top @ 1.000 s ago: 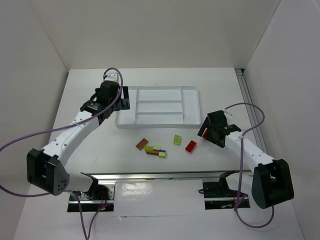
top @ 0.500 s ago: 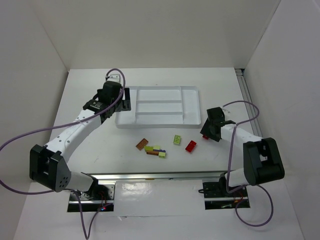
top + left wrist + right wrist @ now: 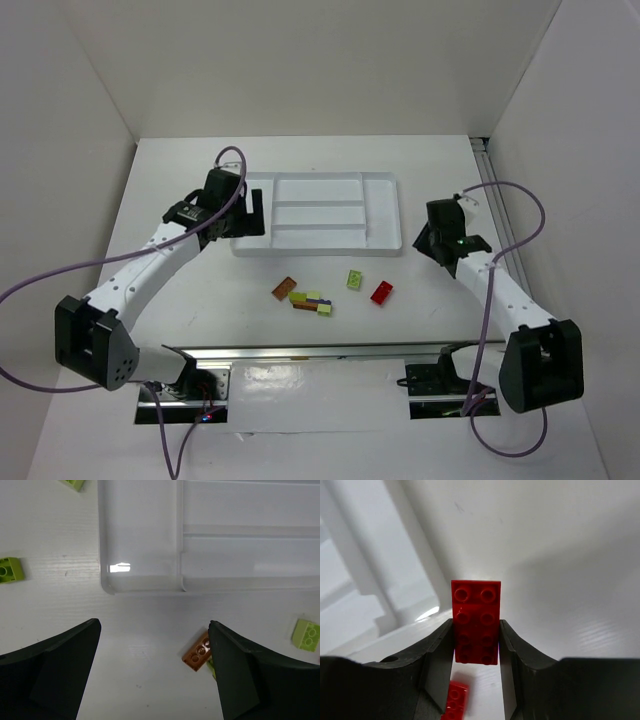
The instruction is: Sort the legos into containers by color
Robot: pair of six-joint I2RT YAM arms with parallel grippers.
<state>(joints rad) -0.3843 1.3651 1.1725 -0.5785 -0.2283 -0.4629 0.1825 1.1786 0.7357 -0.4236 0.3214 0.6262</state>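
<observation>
Sorting in progress, carry stage. At far left a lime green brick (image 3: 9, 570) lies on the table (image 3: 200, 300) just left of the white tray (image 3: 318, 248). The left gripper (image 3: 154, 630) hovers over the table beside the tray's near left corner, its jaws spread wide with nothing between them. No brick shows in the tray compartments that are visible. The loose legos lie in a loose row on the table near the tray's near wall: a brown-orange brick (image 3: 285, 287), a small cluster of lime, purple and brown pieces (image 3: 312, 302), a second lime green brick (image 3: 355, 280) and a red brick (image 3: 381, 292). At right, the right gripper (image 3: 476, 635) is closed on another red brick, the held red brick (image 3: 476, 615). Its fingers clamp the long sides and the far half of the brick sticks out past the fingertips. This gripper hangs just beside the tray's right end, and the end wall shows at the left of its wrist view. The step in hand appears to be carrying this brick to a compartment, with most of the sorting left to do. The next move calls for bringing the brick inward over the narrow right section (image 3: 380, 210), lowering it past the rim, and opening the jaws only when it is clear of the wall. The surface is a smooth white table, lightly glossy, with a metal rail (image 3: 300, 352) along its near edge. Plain white walls (image 3: 300, 60) enclose it on three sides, and purple cables (image 3: 30, 290) loop from both arms.
</observation>
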